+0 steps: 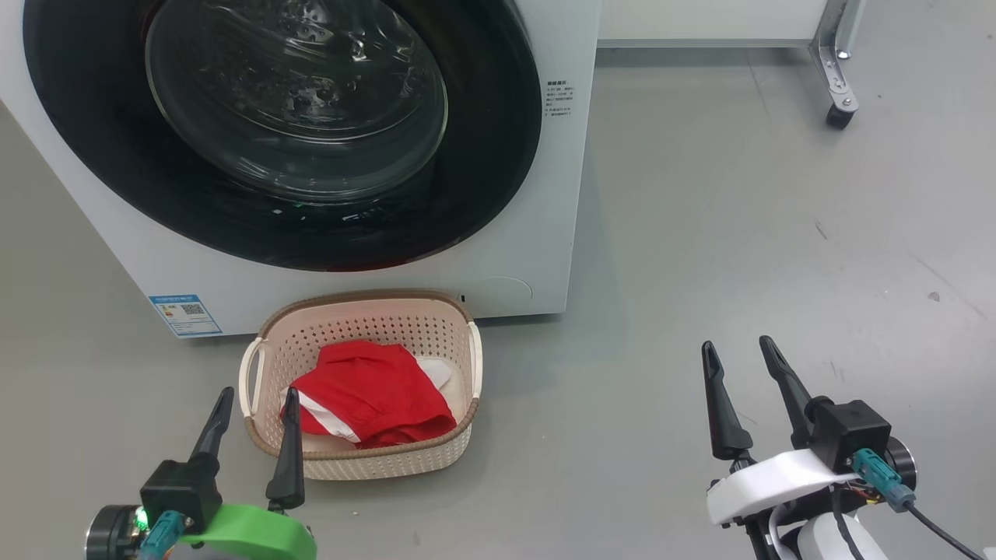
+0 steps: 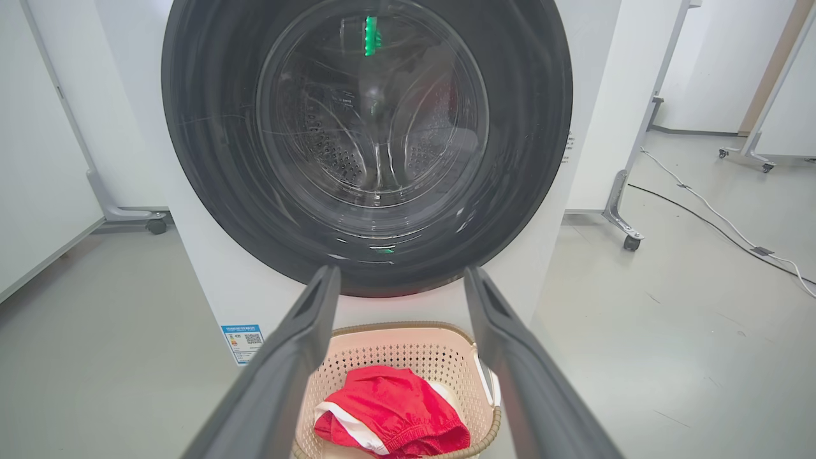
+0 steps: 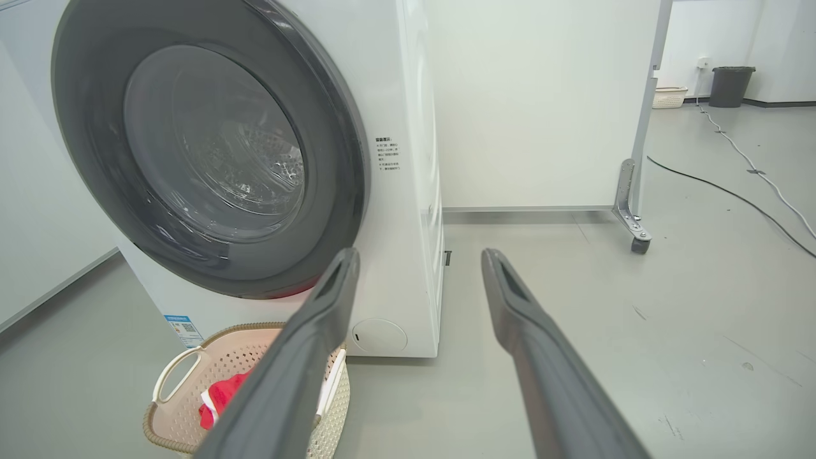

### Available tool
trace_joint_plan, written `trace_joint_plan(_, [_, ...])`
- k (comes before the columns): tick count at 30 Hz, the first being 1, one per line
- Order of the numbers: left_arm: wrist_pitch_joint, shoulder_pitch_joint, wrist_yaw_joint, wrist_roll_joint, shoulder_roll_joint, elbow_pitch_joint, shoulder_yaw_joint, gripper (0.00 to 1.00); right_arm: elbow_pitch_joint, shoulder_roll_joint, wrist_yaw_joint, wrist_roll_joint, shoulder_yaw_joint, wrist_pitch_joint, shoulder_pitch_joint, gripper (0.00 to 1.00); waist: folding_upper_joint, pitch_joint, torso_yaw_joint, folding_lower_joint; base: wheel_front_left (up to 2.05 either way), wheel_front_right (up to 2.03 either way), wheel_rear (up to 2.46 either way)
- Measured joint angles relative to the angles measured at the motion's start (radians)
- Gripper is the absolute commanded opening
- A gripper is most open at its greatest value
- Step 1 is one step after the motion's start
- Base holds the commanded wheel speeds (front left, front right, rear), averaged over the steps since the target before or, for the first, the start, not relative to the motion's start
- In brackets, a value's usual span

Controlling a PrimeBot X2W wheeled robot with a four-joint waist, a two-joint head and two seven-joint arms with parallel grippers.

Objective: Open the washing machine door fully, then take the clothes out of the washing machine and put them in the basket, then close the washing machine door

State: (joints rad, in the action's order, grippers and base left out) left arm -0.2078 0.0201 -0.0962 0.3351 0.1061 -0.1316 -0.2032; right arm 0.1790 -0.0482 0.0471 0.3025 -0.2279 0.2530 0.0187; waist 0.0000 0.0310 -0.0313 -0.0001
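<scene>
The white washing machine (image 1: 529,233) stands ahead with its round black-rimmed door (image 1: 288,117) shut flat against the front; the door (image 2: 366,140) and the door (image 3: 210,153) look the same from both wrists. On the floor just before it sits the cream basket (image 1: 366,459) holding the red clothes (image 1: 373,393) with white trim. My left gripper (image 1: 257,400) hangs open at the basket's near left corner, nothing between its fingers. My right gripper (image 1: 739,348) is open over bare floor well to the right. The clothes (image 2: 389,414) lie between the left fingers' line of sight.
A wheeled white partition (image 1: 836,78) stands behind on the right, with another caster leg (image 3: 634,217) near the machine's side. Cables (image 2: 720,223) run across the grey floor at the right. A dark bin (image 3: 730,86) stands far back.
</scene>
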Motion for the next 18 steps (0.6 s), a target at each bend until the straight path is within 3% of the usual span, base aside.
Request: trace_joint_plan(18, [0.016, 0.013, -0.004, -0.011, 0.0, 0.036, -0.001, 1.0, -0.031, 0.0, 0.008, -0.009, 0.008, 0.0, -0.031, 1.0, 0.0, 0.004, -0.003, 0.0, 0.0, 0.0, 0.0])
